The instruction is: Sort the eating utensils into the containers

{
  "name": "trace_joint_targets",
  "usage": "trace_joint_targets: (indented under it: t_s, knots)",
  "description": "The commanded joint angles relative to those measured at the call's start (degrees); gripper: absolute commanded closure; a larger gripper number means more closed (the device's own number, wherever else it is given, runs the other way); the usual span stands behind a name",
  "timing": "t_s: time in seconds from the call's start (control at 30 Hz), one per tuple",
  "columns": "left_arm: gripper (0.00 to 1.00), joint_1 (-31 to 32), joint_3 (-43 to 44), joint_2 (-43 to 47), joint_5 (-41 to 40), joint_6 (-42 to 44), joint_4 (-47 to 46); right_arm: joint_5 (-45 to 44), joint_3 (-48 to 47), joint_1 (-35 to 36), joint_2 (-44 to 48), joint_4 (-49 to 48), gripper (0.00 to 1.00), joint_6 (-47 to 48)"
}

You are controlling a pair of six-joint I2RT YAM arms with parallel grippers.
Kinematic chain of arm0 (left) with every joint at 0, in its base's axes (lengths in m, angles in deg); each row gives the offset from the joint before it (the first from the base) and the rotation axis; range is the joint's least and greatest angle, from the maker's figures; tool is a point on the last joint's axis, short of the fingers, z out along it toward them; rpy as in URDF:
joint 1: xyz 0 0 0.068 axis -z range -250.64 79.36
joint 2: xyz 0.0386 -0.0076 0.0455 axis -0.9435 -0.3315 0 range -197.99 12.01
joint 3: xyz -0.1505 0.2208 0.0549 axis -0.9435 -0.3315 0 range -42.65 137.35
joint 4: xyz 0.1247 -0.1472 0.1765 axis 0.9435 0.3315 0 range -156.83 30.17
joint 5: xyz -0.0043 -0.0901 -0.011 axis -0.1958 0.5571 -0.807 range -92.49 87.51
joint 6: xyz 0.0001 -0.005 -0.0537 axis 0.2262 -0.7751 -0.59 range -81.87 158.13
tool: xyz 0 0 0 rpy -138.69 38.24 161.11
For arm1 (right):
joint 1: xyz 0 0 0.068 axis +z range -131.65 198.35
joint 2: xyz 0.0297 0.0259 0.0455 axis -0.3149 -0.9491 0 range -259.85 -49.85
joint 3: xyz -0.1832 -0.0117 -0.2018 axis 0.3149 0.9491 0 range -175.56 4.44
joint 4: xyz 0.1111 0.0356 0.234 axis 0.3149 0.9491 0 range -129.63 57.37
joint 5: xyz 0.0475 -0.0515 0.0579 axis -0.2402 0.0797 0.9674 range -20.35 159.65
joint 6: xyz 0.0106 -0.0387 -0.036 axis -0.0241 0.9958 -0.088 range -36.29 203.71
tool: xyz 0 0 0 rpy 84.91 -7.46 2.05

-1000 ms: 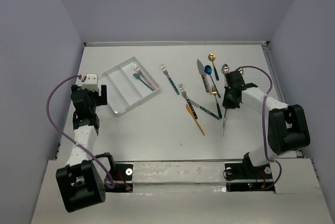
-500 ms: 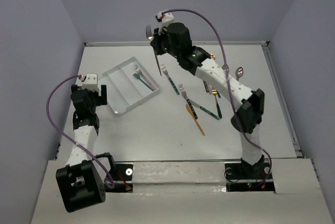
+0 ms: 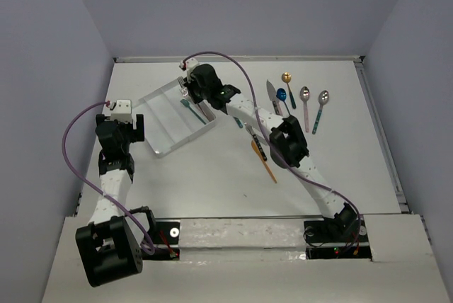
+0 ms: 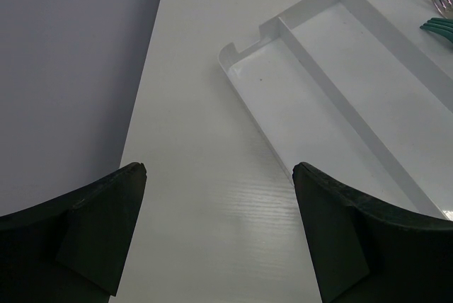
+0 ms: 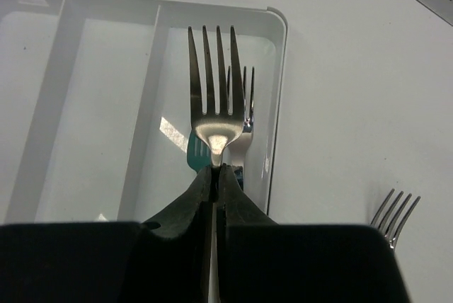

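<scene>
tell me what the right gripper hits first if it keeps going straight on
The silver fork in the right gripper would likely meet the forks lying in the end compartment of the tray first; depth is unclear.

The handle of the fork hides inside the right end effector (only prongs show); the tray gets cut off.

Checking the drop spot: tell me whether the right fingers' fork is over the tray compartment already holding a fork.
Yes, the held fork hangs above another fork lying in the tray's end compartment.
</scene>
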Motion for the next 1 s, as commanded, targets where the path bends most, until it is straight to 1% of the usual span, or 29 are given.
trace_joint_targets:
  t_s: [0.0, 0.1, 0.17, 0.2, 0.23, 0.27, 0.3, 0.4, 0.47, 0.57, 0.63, 0.67, 0.7, 0.73, 0.8, 0.83, 0.87, 0.93, 0.97]
  knots:
    - [0.01, -0.18, -1.15, 0.07, -0.47, 0.72, -3.46, 1.30, 0.82, 1.41, 2.54, -3.62, 1.00, 0.14]
    - [0.01, -0.18, -1.15, 0.07, -0.47, 0.81, -3.55, 0.86, 1.97, 2.02, 2.10, -3.62, 1.00, 1.03]
    - [0.01, -0.18, -1.15, 0.07, -0.47, 0.81, -3.55, -0.36, 2.85, 2.03, 2.10, -3.62, 1.00, -0.10]
    - [0.01, -0.18, -1.24, 0.07, -0.47, 0.81, -3.63, -0.98, 3.02, 2.03, 2.19, -3.62, 0.90, -0.29]
    - [0.01, -0.18, -1.24, 0.07, -0.47, 0.81, -3.63, -1.51, 3.11, 2.03, 2.10, -3.70, 0.84, -0.55]
    - [0.01, -0.18, -1.24, 0.07, -0.38, 0.90, -3.55, -2.04, 3.11, 2.03, 2.10, -3.79, 0.69, -0.64]
    - [0.01, -0.18, -1.24, -0.02, -0.38, 0.90, -3.63, -1.95, 3.03, 2.03, 2.10, -3.70, 0.63, -0.55]
    - [0.01, -0.18, -1.32, 0.15, -0.29, 0.90, -3.72, -1.60, 3.73, 2.03, 3.59, -3.70, 0.51, -0.64]
    - [0.01, -0.18, -1.32, 0.07, -0.29, 0.81, -3.72, -1.69, 4.60, 2.03, 5.17, -3.62, 0.49, -0.47]
    - [0.01, -0.18, -1.32, 0.16, -0.20, 0.90, -3.72, -1.95, 7.24, 2.03, 10.34, -2.65, 0.48, 0.06]
    - [0.01, -0.18, -1.41, 0.24, -0.29, 0.90, -3.72, -3.36, 10.39, 2.03, 16.14, 0.42, 0.47, -0.20]
    - [0.01, -0.18, -1.41, 0.33, -0.29, 0.90, -3.81, -5.71, 12.58, 2.03, 18.68, 1.30, 0.47, -0.46]
    - [0.01, -0.18, -1.50, 0.33, -0.29, 0.90, -3.81, -7.30, 15.39, 2.03, 21.58, 2.26, 0.45, -1.16]
    - [0.01, -0.18, -1.50, 0.50, -0.38, 0.90, -3.81, -10.19, 22.81, 2.03, 27.70, 3.93, 0.43, -1.34]
    - [0.01, -0.18, -1.50, 0.51, -0.38, 0.99, -3.81, -11.35, 30.93, 0.80, 33.80, 6.30, 0.42, -4.49]
    - [0.01, -0.18, -1.50, 0.51, -0.38, 0.99, -3.81, -11.27, 34.89, 0.01, 36.52, 7.80, 0.42, -7.47]
    - [0.01, -0.27, -1.50, 0.51, -0.20, 1.07, -3.81, -9.88, 42.59, -1.91, 41.42, 10.51, 0.42, -9.32]
    - [0.01, -0.27, -1.59, 0.33, -0.11, 1.16, -3.81, -7.50, 50.01, -3.85, 45.41, 12.55, 0.42, -14.41]
    - [0.01, -0.18, -1.50, 0.24, -0.11, 1.16, -3.81, -5.58, 56.48, -4.56, 48.39, 13.17, 0.43, -15.57]
